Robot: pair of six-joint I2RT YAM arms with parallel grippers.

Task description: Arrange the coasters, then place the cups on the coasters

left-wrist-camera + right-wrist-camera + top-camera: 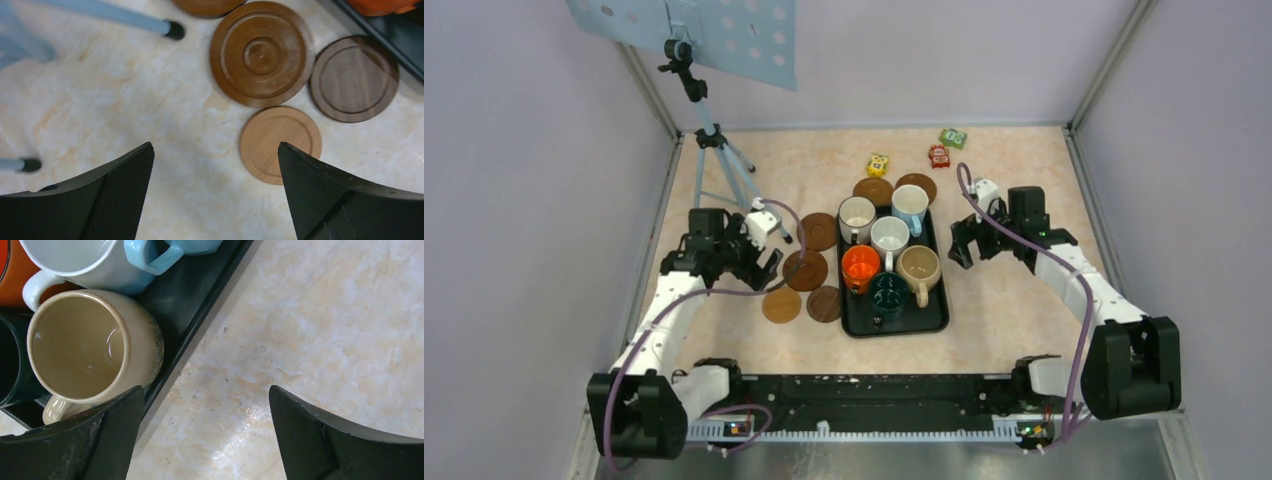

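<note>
Orange cup (11, 277) is cropped at frame edge; left gripper (215, 150) and right gripper (207, 390) both spread.

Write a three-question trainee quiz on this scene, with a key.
1. True or false: all six mugs stand on the black tray.
2. How many coasters lie left of the tray? A two, B four, C six.
3. Fill in: the right gripper, jaws open, hovers nearest the ____ mug.
Key: 1 true; 2 B; 3 the beige mug.
</note>
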